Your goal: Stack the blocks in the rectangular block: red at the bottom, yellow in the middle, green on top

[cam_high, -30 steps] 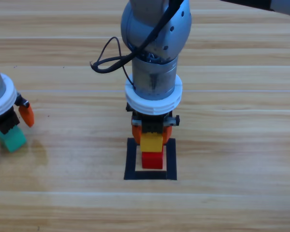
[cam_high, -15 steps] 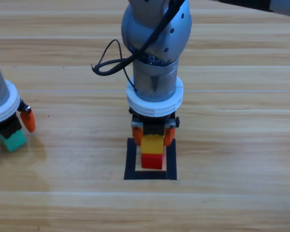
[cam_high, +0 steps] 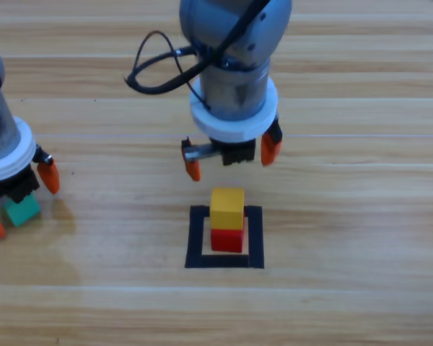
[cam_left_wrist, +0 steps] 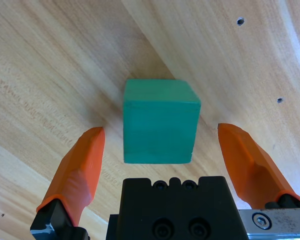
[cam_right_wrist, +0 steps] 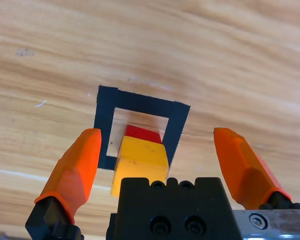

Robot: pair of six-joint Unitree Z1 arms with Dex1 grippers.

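**Station status: two cubes stacked, green cube at left gripper**

Wooden table [cam_high: 361,216] planks run left to right under both arms. You will find the black tape square [cam_high: 195,238] near the middle of the table, slightly toward the near edge. Inside it the red cube [cam_high: 227,240] sits on the wood, and the yellow cube [cam_high: 227,207] rests on top of it.

The right gripper [cam_high: 231,160] hangs just beyond the stack, on its far side, clear of the yellow cube, with its jaws spread wide and nothing between them. A black cable [cam_high: 153,68] loops out from the left side of that arm.

At the left edge, the left gripper [cam_high: 22,198] stands over the green cube [cam_high: 22,210], well apart from the tape square. Its body covers part of the cube in the high view.

Check the left wrist view for what the high view hides: the green cube [cam_left_wrist: 160,127] lies whole on the table between the spread jaws, with a gap on each side, touching neither. Small dark holes [cam_left_wrist: 240,21] mark the wood nearby.

The right wrist view shows the tape outline [cam_right_wrist: 177,127] in part, with the yellow cube [cam_right_wrist: 140,162] partly behind the gripper body and only a strip of the red cube [cam_right_wrist: 142,133] visible beyond it.
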